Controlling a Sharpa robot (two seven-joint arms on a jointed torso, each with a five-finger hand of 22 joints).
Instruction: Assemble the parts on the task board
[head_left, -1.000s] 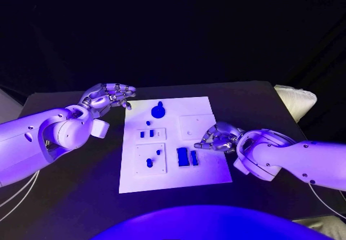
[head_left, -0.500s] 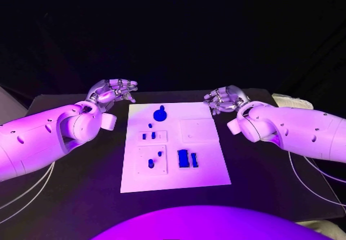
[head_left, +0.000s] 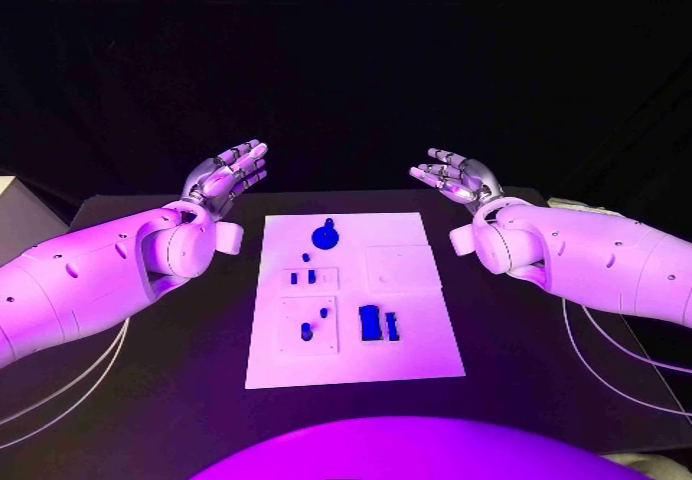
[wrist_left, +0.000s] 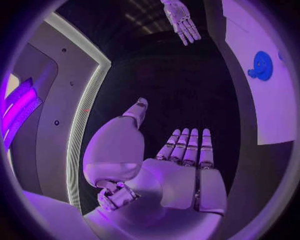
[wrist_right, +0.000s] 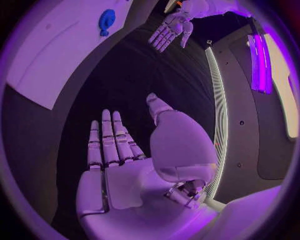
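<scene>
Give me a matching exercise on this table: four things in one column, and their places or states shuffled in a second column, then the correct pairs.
Things:
1. left hand
2. right hand
3. round blue part
4. pair of upright blue blocks

Places or states:
A. near the far end of the task board
B. open and raised beyond the board's far right corner
C. on the near half of the board, right of its middle
D. open and raised beyond the board's far left corner

Pairs: 1-D, 2-B, 3-A, 4-C
</scene>
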